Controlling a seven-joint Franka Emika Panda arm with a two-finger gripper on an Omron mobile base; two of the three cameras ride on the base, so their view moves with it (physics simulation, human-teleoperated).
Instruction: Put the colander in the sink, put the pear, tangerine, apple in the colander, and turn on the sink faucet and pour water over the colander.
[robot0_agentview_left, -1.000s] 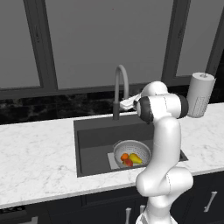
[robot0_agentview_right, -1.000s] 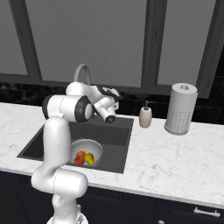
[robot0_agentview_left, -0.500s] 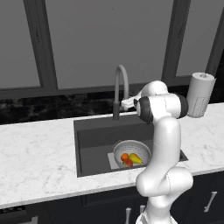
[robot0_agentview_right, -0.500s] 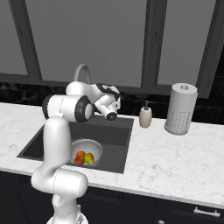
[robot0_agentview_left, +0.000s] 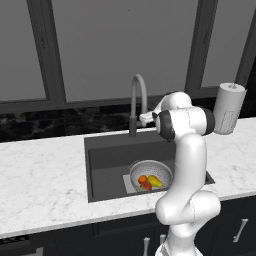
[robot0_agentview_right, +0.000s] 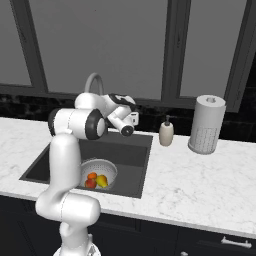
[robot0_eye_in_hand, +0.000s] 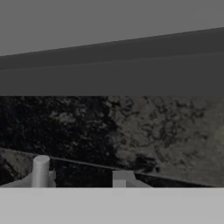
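Fruit fills the round perforated metal colander (robot0_agentview_left: 135, 169) at the near right of the dark grey sink (robot0_agentview_left: 107, 155), unmoved over the last second. The arm's gripper (robot0_agentview_left: 146, 117) stays beside the tall grey gooseneck faucet (robot0_agentview_left: 135, 92) behind it; whether its claw is clenched cannot be told. No water shows, so the tap likely remains to be turned.

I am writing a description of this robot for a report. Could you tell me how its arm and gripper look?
The arm is glossy white, made of thick rounded segments with dark grey bands at the joints. The gripper is a small white block on a white-and-dark wrist. No cables or markings are visible.
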